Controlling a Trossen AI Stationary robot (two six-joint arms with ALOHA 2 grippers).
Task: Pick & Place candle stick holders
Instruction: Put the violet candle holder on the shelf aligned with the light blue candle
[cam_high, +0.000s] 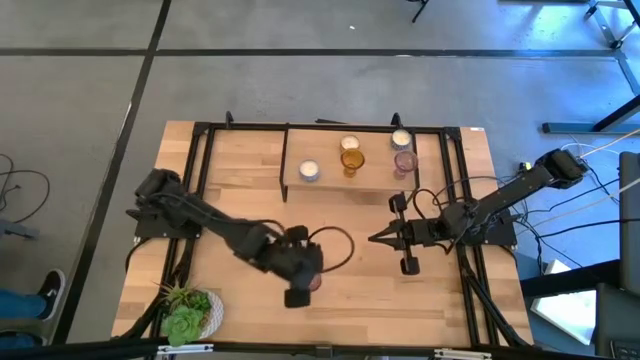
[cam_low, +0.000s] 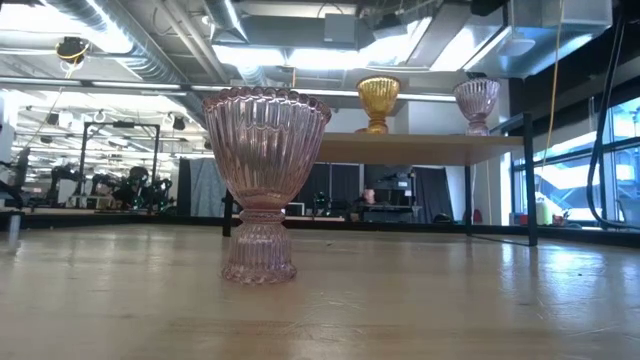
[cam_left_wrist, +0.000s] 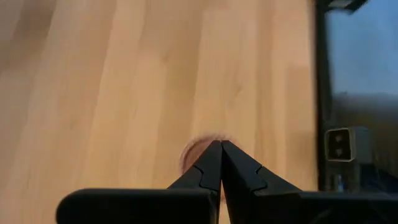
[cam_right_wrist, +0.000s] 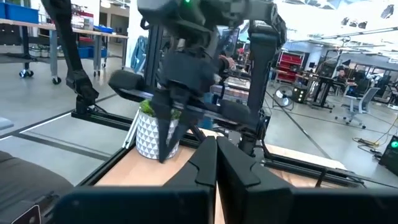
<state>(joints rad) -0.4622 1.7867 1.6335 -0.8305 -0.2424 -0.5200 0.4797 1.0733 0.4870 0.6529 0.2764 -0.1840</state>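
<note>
A pinkish-purple glass candle stick holder (cam_low: 262, 180) stands upright on its foot on the wooden table, near the front edge. It shows as a pink spot in the high view (cam_high: 315, 283) and blurred under the fingers in the left wrist view (cam_left_wrist: 194, 152). My left gripper (cam_high: 306, 274) points down above it, shut and empty (cam_left_wrist: 221, 146); the low view shows nothing touching the holder. My right gripper (cam_high: 375, 239) is shut and empty, level over the table's middle right, pointing left. A pink holder (cam_high: 404, 160), an amber one (cam_high: 351, 160) and three small whitish candles (cam_high: 308, 170) stand on the far shelf.
A raised wooden shelf (cam_high: 340, 187) in a black frame spans the table's far side. A leafy green plant in a white pot (cam_high: 188, 312) stands at the front left corner. Bare tabletop (cam_high: 350, 305) lies between the two grippers and the near edge.
</note>
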